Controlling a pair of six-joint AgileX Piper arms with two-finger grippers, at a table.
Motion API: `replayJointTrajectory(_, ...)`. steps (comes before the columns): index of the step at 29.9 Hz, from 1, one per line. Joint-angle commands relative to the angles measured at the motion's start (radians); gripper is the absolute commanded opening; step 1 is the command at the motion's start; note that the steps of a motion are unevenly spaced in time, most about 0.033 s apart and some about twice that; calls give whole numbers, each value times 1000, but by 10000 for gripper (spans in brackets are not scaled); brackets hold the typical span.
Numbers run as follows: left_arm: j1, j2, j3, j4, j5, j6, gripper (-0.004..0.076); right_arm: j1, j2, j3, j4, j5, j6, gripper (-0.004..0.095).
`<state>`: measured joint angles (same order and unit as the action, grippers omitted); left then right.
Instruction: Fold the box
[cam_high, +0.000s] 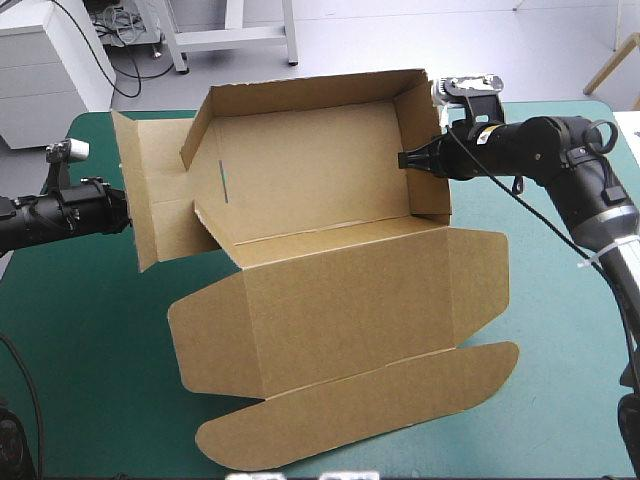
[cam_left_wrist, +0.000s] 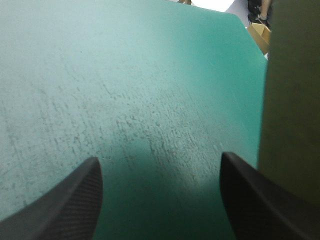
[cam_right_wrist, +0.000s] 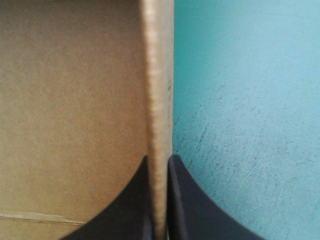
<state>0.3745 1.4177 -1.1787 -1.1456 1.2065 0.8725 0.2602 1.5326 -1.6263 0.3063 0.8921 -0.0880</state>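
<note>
Along the box (cam_high: 300, 170) wall, right gripper (cam_right_wrist: 160, 162) (clamped tight).

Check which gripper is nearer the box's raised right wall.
Right. The right gripper is shut on that wall's edge; the left gripper stands open beside the left flap of the box, at its opposite side.

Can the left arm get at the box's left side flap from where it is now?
Probably yes: the left gripper is open, with the flap just beside one finger and nothing between.
</note>
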Motion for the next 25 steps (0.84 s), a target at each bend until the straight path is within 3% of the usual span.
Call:
replayJointTrajectory(1, -35, -72, -20, -93, 96, 3, 473, -9, -39, -32, 7, -71, 31, -14)
replayJointTrajectory(9, -154, -111, -20, -137, 96, -1, 473, -9, -39, -32, -67, -71, 68, -13)
replayJointTrajectory(25, -295, -118, -60, -261, 91, 27, 473, -9, -39, -30, -90, -65, 71, -13)
